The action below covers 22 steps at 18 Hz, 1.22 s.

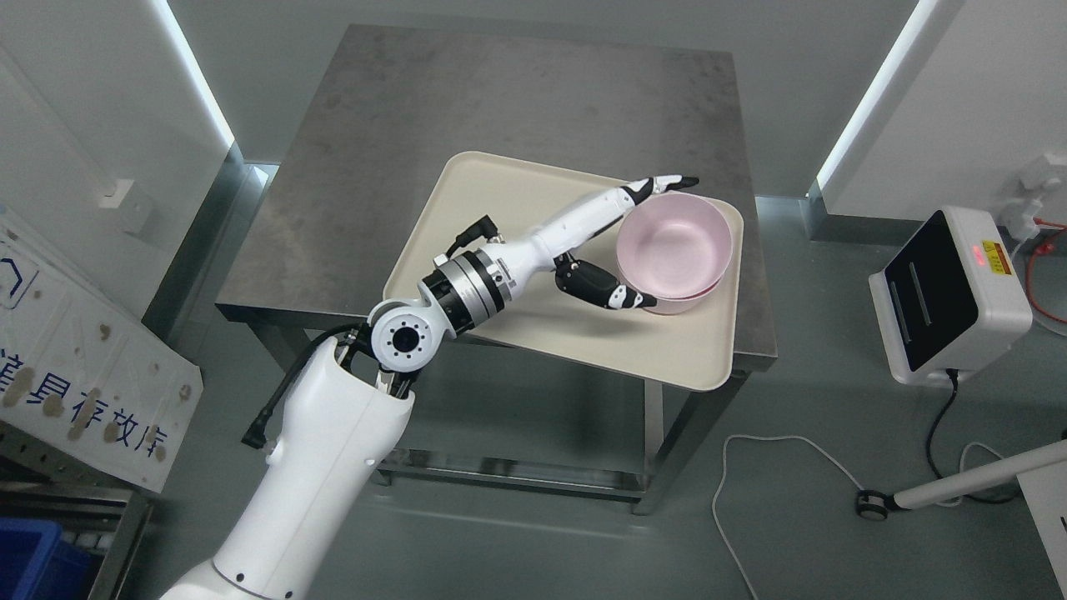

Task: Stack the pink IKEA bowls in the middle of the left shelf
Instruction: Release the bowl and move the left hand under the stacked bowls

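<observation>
Two pink bowls (677, 242) sit nested on a beige tray (500, 187), at its right end, on a grey metal table (375, 142). My left arm reaches in from the lower left, and my left hand (671, 240) straddles the stack. Its long fingers (663, 183) lie straight along the far rim. The black thumb (604, 287) rests against the near side by the lower bowl. The hand is spread open around the bowls, which rest on the tray. My right arm is out of view.
The tray overhangs the table's front right edge. On the floor at the right stand a white device with a black screen (942, 292), cables (775, 467) and a wheeled leg (959, 487). A printed board (75, 367) and a blue bin (37, 558) are at the lower left.
</observation>
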Available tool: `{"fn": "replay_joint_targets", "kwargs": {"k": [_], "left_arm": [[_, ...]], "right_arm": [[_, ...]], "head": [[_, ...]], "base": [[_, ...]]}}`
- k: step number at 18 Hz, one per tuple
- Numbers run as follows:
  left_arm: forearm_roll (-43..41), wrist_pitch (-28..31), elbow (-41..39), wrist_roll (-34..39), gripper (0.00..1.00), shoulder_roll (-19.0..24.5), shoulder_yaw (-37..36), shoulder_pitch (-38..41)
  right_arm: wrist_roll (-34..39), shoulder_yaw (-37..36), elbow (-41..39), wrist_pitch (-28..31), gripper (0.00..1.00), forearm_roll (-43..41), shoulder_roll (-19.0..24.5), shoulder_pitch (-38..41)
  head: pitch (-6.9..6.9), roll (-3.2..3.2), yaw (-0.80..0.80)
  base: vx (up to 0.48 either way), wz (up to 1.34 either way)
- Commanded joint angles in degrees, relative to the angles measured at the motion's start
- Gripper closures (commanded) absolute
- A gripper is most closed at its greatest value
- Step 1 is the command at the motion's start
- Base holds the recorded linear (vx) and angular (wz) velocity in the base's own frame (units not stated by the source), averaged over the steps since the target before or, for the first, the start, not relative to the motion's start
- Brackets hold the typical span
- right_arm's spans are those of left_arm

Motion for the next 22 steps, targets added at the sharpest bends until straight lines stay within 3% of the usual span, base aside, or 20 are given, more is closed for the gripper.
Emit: {"fn": "replay_joint_targets", "kwargs": {"k": [1, 6, 13, 22], "left_arm": [[-15.38, 1.73, -6.88, -3.57, 0.04, 0.98, -2.96, 1.75], [-16.54, 3.57, -6.35, -4.72, 0.06, 0.98, -3.66, -1.49], [-16.80, 5.16, -5.13, -4.72, 0.22, 0.98, -10.77, -3.52], [-20.06, 5.25, 4.54, -4.72, 0.27, 0.98, -13.68, -8.44]], "right_arm": [[0.04, -0.62, -1.93, -0.18, 0.00, 0.00, -1.00, 1.67], [0.04, -0.62, -1.93, -0.10, 0.00, 0.00, -1.00, 1.67], [0.04, -0.62, -1.93, -0.18, 0.00, 0.00, -1.00, 1.67], [0.04, -0.62, -1.93, -0.19, 0.00, 0.00, -1.00, 1.67]], "head": [[0.00, 0.00, 0.00], [0.00, 0.00, 0.00], [0.00, 0.00, 0.00], [0.00, 0.00, 0.00]], "base": [[0.000, 0.00], [0.000, 0.00], [0.000, 0.00], [0.000, 0.00]]}}
